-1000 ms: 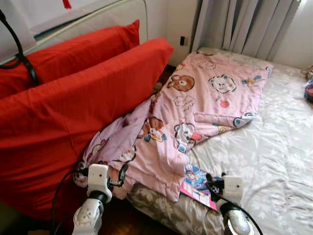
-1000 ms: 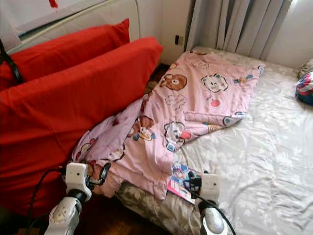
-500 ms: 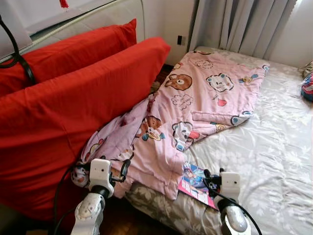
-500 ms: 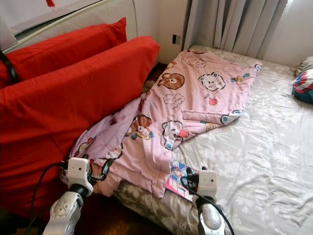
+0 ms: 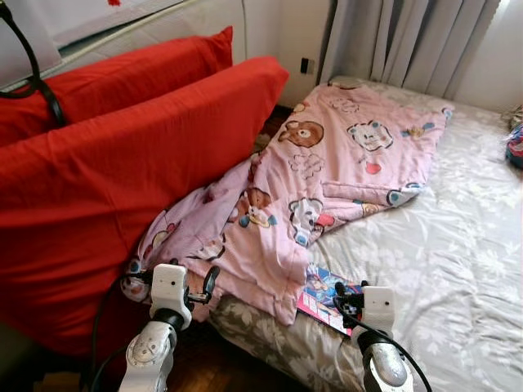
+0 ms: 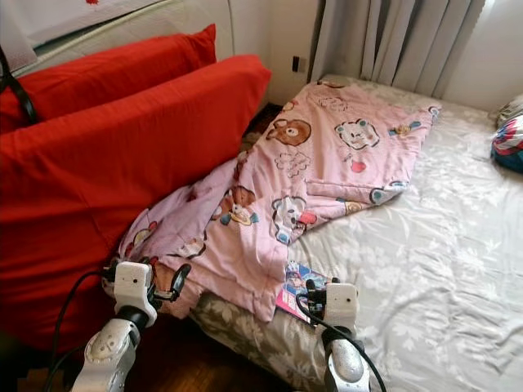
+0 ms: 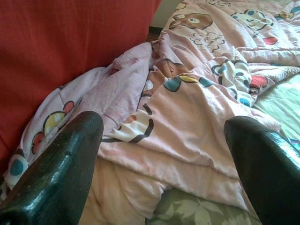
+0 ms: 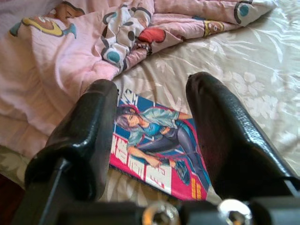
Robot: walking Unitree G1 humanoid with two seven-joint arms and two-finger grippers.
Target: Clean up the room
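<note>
A pink cartoon-print quilt (image 5: 327,171) lies rumpled across the left part of the bed, and one corner hangs over the bed's near edge. A colourful comic magazine (image 5: 320,297) lies flat on the sheet just beside that corner. My right gripper (image 8: 152,136) is open, its two fingers straddling the magazine (image 8: 159,140) from just above without touching it. My left gripper (image 7: 164,154) is open too, low at the quilt's hanging corner (image 7: 187,117), between the bed and the red cushions. Both grippers are empty.
Two big red cushions (image 5: 122,163) lean against the bed's left side. The pale floral sheet (image 5: 458,261) covers the mattress to the right. Grey curtains (image 5: 409,41) hang behind. A colourful item (image 5: 516,147) sits at the far right edge. Below is dark wooden floor (image 5: 237,367).
The whole view has shifted a little, so the camera moved. Both grippers keep about the same places beside the quilt corner and the magazine, and neither has taken hold of anything.
</note>
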